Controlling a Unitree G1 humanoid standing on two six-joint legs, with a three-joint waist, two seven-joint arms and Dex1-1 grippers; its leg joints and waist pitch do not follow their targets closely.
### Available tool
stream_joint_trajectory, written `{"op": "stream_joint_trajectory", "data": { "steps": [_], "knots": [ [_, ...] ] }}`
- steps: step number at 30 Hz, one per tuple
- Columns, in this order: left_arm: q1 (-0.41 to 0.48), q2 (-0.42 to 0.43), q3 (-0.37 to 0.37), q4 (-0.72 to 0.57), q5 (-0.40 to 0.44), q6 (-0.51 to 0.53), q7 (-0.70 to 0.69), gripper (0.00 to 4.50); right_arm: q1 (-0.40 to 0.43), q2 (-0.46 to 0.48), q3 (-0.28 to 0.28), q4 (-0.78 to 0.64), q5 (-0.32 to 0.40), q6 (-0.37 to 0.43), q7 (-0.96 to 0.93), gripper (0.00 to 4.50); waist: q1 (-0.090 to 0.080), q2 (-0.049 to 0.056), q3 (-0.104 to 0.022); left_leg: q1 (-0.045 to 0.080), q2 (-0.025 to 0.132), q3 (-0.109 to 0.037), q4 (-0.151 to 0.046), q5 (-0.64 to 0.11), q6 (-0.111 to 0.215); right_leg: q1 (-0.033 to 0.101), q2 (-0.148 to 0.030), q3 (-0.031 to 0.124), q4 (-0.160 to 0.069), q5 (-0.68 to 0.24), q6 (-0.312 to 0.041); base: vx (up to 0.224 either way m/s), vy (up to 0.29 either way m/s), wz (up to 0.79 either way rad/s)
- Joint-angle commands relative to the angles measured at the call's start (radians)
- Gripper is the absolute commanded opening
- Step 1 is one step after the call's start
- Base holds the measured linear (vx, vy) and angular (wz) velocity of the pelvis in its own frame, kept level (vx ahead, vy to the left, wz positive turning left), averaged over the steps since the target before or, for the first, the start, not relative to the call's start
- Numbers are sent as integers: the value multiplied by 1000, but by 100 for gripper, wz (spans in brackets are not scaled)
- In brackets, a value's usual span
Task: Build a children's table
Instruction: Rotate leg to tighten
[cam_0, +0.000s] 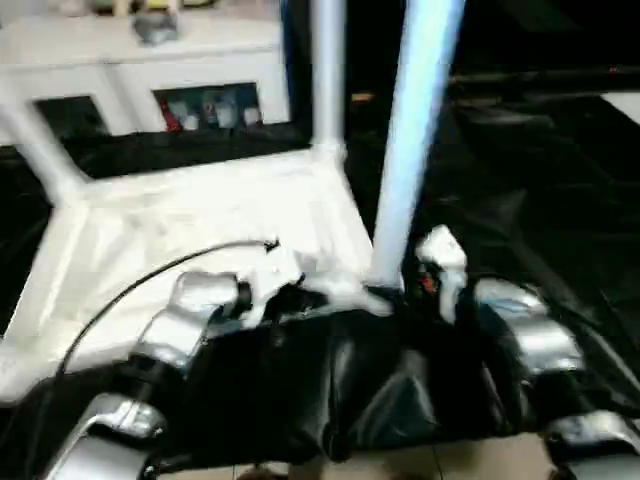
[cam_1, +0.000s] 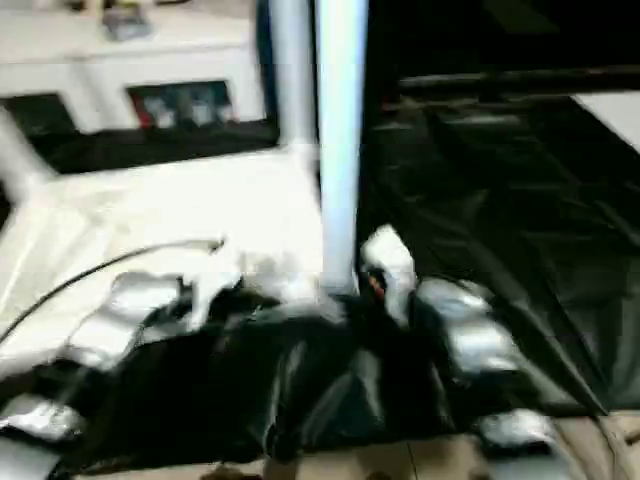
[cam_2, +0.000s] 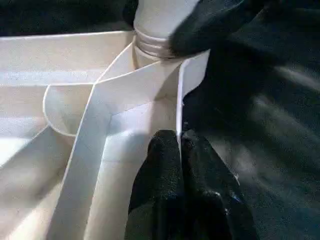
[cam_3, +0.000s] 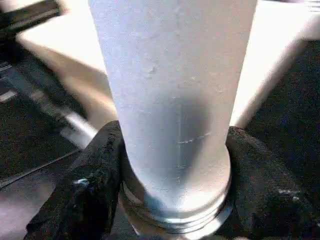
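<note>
**Q:** Where was the leg?

**A:** I saw the long white tapered tube leg (cam_3: 172, 105) upright in the near corner socket of the white ribbed plastic tabletop (cam_0: 200, 215). The right end effector (cam_3: 170, 200) clamped its base; the left end effector (cam_2: 180, 190), fingers together, pressed the rim.

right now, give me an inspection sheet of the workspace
surface: black sheet under the work
job's things: tabletop upside down, ribs up; two legs stand in the far sockets; near leg upright at the near corner socket
clutter: nothing seen
claws: left claw shut on the tabletop's rim; right claw around the near leg's base
cables: black cable arcs over the left forearm
surroundings: white cabinet behind
</note>
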Motion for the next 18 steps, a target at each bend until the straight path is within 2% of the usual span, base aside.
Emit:
{"op": "stream_joint_trajectory", "data": {
  "steps": [1,2,5,6,11,13,14,18],
  "knots": [
    [-58,-73,6,-16,-6,0,95,0,-25,70,25,64,-49,6,-140,266,-4,-13,-56,21,59,-35,-81,-234,20,40,-75,45,-87,-291,-205,0,0,0],
    [-66,-90,5,-8,0,5,121,0,-37,92,11,84,-50,14,-193,266,-10,-13,-58,20,58,-35,-80,-225,21,40,-73,46,-84,-266,-210,0,0,0],
    [-85,-135,3,11,9,12,178,0,-63,144,-22,120,-47,22,-308,266,-15,-11,-64,17,54,-34,-75,-183,38,43,-72,45,-78,-185,-227,0,0,0],
    [-101,-179,1,29,19,14,230,0,-93,196,-53,166,-56,13,-439,266,-17,-9,-66,15,54,-34,-73,-157,45,45,-73,45,-73,-147,-234,0,0,0],
    [-108,-226,-18,39,38,6,269,0,-130,253,-69,217,-66,-29,-558,266,-14,-8,-71,13,54,-33,-67,-105,89,49,-74,42,-66,-50,-251,0,0,0],
    [-103,-222,-24,41,37,-7,255,0,-133,257,-76,214,-59,-40,-549,266,-14,-9,-71,13,54,-32,-67,-102,101,50,-73,41,-64,-39,-256,0,0,0],
    [-102,-221,-25,41,36,-10,252,0,-133,258,-80,212,-55,-41,-544,322,-13,-9,-70,13,54,-32,-67,-113,105,50,-74,41,-65,-48,-257,0,0,0],
    [-85,-184,-16,20,21,-17,200,0,-128,222,-86,195,-56,-57,-498,346,-12,-11,-67,16,56,-31,-70,-139,96,49,-74,43,-70,-92,-252,0,0,0]
  ]
}}
